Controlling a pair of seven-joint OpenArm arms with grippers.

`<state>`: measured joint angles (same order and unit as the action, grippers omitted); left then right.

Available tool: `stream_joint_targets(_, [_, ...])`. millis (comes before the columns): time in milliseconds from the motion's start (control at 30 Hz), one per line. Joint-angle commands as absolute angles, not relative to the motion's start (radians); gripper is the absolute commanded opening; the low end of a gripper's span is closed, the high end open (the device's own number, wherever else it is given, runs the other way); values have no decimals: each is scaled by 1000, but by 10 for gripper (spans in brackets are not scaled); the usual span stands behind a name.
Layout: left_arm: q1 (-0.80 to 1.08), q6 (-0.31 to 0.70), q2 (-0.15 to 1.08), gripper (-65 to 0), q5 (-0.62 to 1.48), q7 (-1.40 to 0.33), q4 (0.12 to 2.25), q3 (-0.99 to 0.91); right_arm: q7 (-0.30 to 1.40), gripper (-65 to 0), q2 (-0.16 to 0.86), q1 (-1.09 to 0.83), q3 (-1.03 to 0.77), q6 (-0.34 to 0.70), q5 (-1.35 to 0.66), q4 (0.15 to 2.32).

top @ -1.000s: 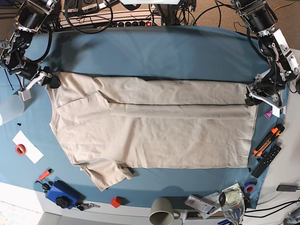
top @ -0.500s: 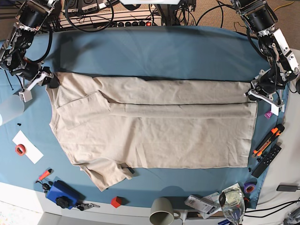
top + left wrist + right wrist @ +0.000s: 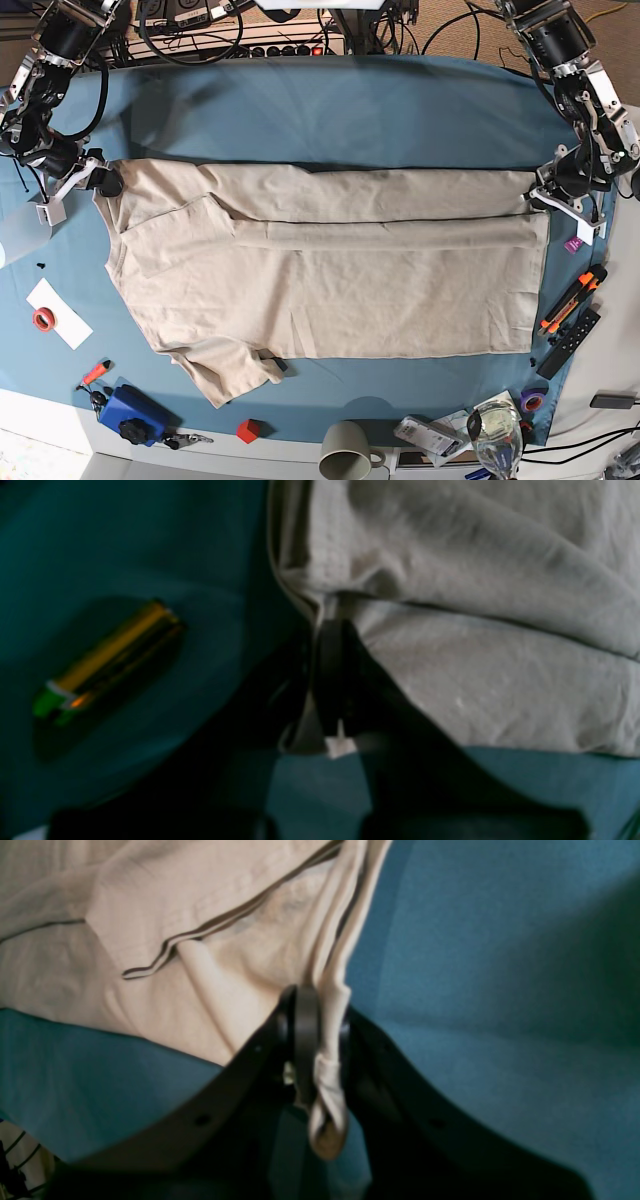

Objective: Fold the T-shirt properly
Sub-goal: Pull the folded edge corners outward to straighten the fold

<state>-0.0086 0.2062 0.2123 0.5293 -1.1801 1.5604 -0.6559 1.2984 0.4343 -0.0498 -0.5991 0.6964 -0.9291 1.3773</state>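
The beige T-shirt (image 3: 330, 280) lies spread on the blue-teal cloth (image 3: 330, 110), its far part folded over along a long crease, with one sleeve at the front left. My left gripper (image 3: 543, 195) is shut on the shirt's far right corner. In the left wrist view its dark fingers (image 3: 332, 680) pinch the hem of the T-shirt (image 3: 475, 630). My right gripper (image 3: 103, 183) is shut on the far left corner. There the right gripper (image 3: 320, 1040) clamps a bunched fold of the T-shirt (image 3: 150, 940), and a loop of fabric hangs below the fingers.
A small gold and green cylinder (image 3: 110, 665) lies on the cloth beside the left gripper. Along the front edge are a blue box (image 3: 130, 412), a red cube (image 3: 247, 431), a mug (image 3: 347, 452) and a glass (image 3: 495, 430). An orange marker (image 3: 573, 300) and a black remote (image 3: 570, 342) lie right.
Both grippers have shut on the shirt's far corners. The left one has moved slightly away from the front edge, and the far edge is now drawn a little tauter.
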Motion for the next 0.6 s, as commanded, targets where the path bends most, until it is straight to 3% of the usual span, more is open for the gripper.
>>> stream_joint_targets(0, [-14,206,237,-650,524,-1190,1576,-658,1285,-650,460,-39,-604,698,-949,1397])
stream_joint_targets(333, [20,207,258,-650,529,-1213,1576,-658,1319,-650,460,-39,-625,698,-950,1397])
stream_joint_targets(567, [61,210,258,-650,558,-1231,1613,-658,1368,-650,459,-45,-748,698,-962,1397])
